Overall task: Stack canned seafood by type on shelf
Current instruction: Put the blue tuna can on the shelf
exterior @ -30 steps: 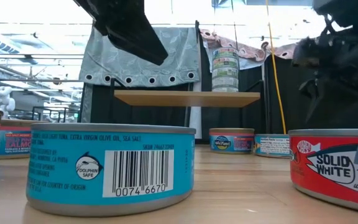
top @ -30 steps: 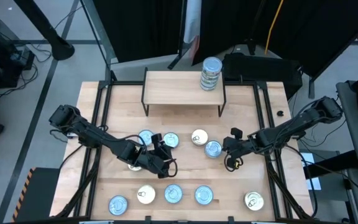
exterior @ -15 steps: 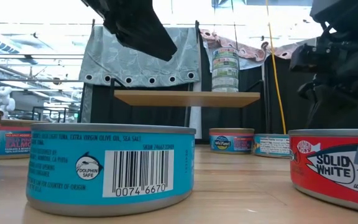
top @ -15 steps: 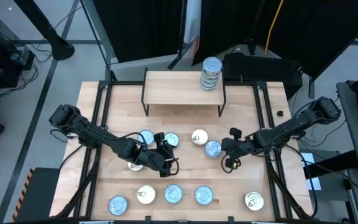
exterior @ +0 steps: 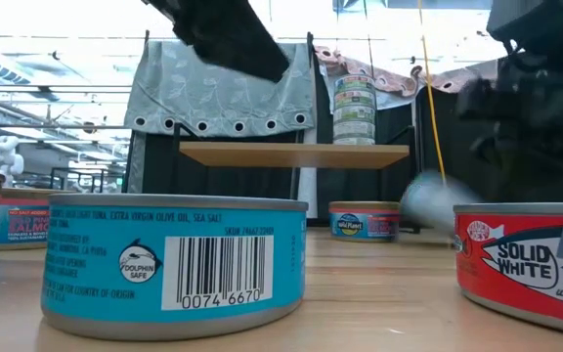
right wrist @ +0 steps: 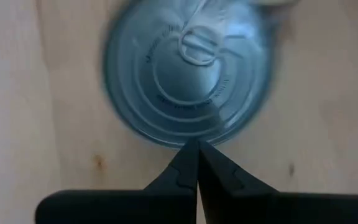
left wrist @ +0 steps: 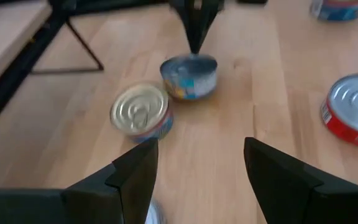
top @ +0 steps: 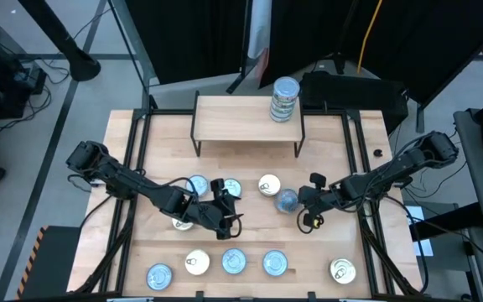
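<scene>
Right gripper point(right wrist: 197, 147): fingers pressed together, holding nothing, tips touching the rim of a blue-lidded tin point(right wrist: 188, 71) on the table point(top: 342, 159), mid-right, just beside a cream-lidded tin point(top: 268, 184).
Blue-lidded tin: tipped up on its edge, pull ring up, smeared in the right wrist view and the low view.
Left gripper point(left wrist: 196, 168): fingers apart, empty, hovering above the table centre; both tins near the right gripper visible between its fingers.
Shelf point(top: 247, 118): at the far edge of the table, light wooden top on thin black legs.
Stack of tins point(top: 284, 99): upright on the shelf's right end, several high, blue lid on top.
Middle row: two blue-lidded tins point(top: 230, 190) just beside the left arm, one more tin partly hidden under it.
Near row: four tins side by side at the front edge, a cream-lidded one point(top: 196, 262) second from left, and a separate cream-lidded tin point(top: 342, 270) at front right.
Low view foreground: a turquoise tin with a barcode point(exterior: 176, 264) and a red-sided tin marked solid white point(exterior: 527, 264).
</scene>
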`<state>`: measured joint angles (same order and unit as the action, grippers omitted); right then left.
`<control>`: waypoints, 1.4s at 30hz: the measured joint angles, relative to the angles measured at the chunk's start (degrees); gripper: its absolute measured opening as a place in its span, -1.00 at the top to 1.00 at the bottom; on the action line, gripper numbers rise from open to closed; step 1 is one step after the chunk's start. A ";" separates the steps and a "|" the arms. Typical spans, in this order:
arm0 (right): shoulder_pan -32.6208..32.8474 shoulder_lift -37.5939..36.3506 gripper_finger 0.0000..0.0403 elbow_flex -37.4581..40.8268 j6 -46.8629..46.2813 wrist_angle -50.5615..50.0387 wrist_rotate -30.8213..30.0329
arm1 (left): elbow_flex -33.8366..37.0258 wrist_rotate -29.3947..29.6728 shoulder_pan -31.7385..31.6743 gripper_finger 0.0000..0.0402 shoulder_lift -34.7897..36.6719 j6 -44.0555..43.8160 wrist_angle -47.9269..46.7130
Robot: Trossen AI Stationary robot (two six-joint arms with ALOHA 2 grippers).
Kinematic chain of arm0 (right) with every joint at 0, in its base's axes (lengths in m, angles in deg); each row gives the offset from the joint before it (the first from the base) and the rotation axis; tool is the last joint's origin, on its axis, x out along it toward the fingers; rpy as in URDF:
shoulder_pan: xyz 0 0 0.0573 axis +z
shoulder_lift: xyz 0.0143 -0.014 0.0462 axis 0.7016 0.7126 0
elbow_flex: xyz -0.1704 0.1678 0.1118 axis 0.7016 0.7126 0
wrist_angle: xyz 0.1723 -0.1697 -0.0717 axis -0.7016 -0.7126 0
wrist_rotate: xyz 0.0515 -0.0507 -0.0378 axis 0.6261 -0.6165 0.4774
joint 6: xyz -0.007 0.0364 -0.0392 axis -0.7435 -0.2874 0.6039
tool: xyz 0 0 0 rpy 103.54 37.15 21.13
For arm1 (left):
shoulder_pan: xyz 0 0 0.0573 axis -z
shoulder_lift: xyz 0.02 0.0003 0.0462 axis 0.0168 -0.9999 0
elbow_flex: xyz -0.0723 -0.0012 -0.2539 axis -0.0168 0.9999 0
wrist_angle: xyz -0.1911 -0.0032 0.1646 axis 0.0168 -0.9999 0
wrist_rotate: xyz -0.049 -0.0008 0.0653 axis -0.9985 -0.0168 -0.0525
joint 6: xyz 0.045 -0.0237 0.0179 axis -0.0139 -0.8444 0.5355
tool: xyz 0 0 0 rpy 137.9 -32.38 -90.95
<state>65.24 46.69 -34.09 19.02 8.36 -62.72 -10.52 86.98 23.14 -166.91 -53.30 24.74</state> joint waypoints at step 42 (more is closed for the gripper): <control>14.21 -4.61 -0.28 -12.10 -61.08 -16.80 -4.61 | -0.02 -7.52 -1.64 -0.18 0.00 24.38 9.89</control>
<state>79.46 42.09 -46.19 -42.06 -8.44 -67.33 -10.54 79.46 21.50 -166.91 -28.92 34.63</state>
